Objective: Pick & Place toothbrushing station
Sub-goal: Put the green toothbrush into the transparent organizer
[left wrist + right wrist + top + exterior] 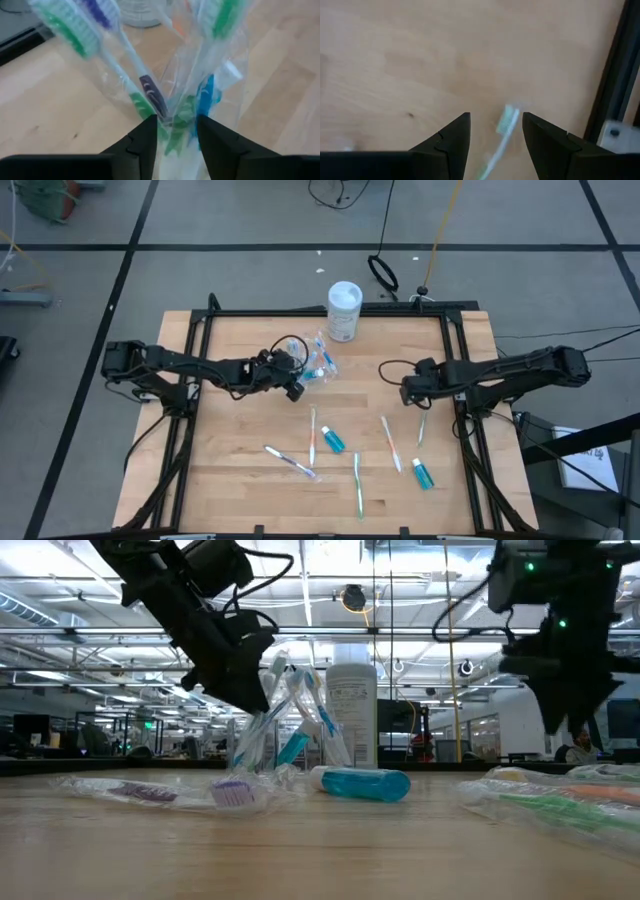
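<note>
The clear cup (320, 366) stands on the table's far middle with several film-wrapped toothbrushes (150, 95) upright in it. My left gripper (177, 135) is open and reaches in from the left, one finger on either side of the bundle. More wrapped toothbrushes (312, 435) (390, 442) (358, 483) and blue mouthwash bottles (332, 441) (423, 474) lie flat on the near half. My right gripper (408, 390) hangs open above the right side, pointing down over a green toothbrush (507, 122) and touching nothing. My left gripper slants down from the table's left, and its fingers (147, 137) flank the lower part of the cup's toothbrush bundle (175, 117). I cannot tell whether they touch it. The cup (265, 755) rests on the table with the brushes upright.
A tall white cylindrical container (344, 310) stands at the far edge, just behind the cup. A black frame (455, 360) rails the table's left, right and far sides. Bare wood lies at the near left (230, 480).
</note>
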Robot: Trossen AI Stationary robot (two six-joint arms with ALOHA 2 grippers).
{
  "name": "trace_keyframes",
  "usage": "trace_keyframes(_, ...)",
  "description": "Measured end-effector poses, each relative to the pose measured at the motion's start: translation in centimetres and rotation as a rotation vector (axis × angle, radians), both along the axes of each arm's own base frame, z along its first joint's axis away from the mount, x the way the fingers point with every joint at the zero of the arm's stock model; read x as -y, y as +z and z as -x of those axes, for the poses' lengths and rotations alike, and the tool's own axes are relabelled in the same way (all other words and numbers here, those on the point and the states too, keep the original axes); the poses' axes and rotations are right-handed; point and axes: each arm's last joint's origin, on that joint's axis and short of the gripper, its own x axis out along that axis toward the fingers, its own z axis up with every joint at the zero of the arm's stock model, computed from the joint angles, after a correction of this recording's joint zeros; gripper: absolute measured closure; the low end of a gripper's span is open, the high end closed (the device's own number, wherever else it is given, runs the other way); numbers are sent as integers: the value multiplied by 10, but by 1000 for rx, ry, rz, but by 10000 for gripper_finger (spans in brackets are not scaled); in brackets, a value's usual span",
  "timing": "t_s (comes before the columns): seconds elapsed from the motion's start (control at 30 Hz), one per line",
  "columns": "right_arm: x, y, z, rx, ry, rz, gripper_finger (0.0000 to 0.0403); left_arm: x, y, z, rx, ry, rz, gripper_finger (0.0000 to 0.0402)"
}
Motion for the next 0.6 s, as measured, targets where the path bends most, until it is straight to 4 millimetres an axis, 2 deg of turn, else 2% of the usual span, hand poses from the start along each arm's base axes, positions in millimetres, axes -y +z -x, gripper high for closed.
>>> trace_keyframes(0.13, -2, -27, 7, 1, -8, -42, 232, 1, 16, 6, 59, -12, 4, 254)
trace_keyframes(0.23, -3, -50, 9, 70, 0, -91, 232, 0, 32, 13, 108, -7, -31, 261)
trace_keyframes(0.37, -5, -71, 13, 136, 12, -134, 232, 0, 52, 23, 185, 5, -41, 272)
trace_keyframes(0.6, -6, -83, 20, 123, 88, -128, 251, 1, 66, 30, 253, 2, -46, 282)
